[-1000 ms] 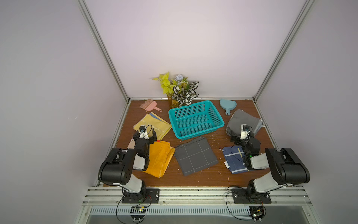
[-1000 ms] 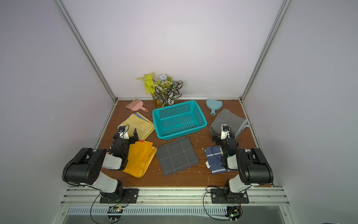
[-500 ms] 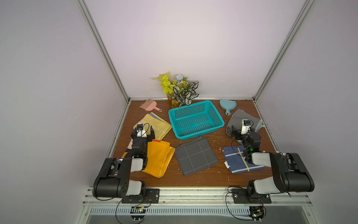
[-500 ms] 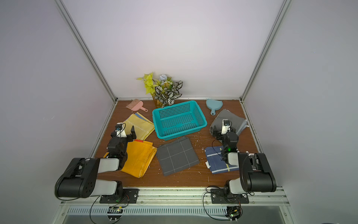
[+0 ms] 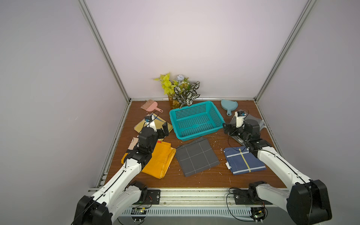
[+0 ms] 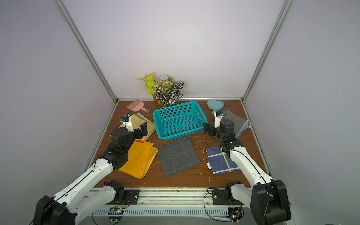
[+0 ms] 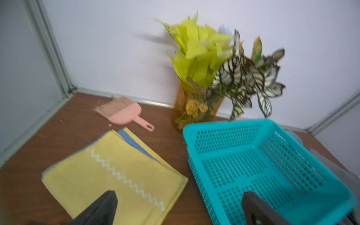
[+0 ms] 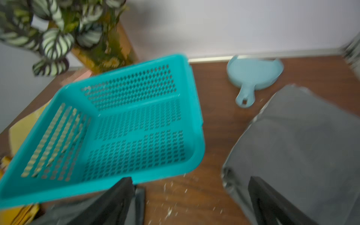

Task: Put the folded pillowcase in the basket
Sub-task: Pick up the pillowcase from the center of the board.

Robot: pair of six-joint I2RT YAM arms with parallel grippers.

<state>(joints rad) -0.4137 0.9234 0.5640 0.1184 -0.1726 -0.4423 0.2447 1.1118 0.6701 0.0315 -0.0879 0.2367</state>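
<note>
Basket [image 5: 187, 112]: teal, perforated, upright on the table [image 5: 194, 181], towards the back and near the middle, just in front of the vase of leaves [image 5: 181, 91].

Folded cloths: five, all lying flat on the table outside the basket. The dark grey cloth with white grid lines [image 5: 196, 156] lies directly before the basket, its far corner reaching the basket's near rim. The orange cloth [image 5: 159, 159] lies to its left and the navy striped cloth [image 5: 243, 162] to its right. The yellow zigzag cloth [image 7: 109, 175] lies left of the basket and the plain grey cloth [image 8: 302, 146] right of it. Which one is the pillowcase cannot be told.

Left tool [image 7: 179, 194]: released, jaws spread wide and grasping nothing. One finger hangs over the yellow zigzag cloth, the other over the basket's near left corner.

Right tool [image 8: 190, 179]: released, jaws wide and empty. One finger is at the basket's near right corner, the other over the plain grey cloth — bare, crumb-flecked table between them.

Also present: a pink brush [image 5: 150, 106] and a blue dustpan [image 5: 228, 105] at the back edge.
</note>
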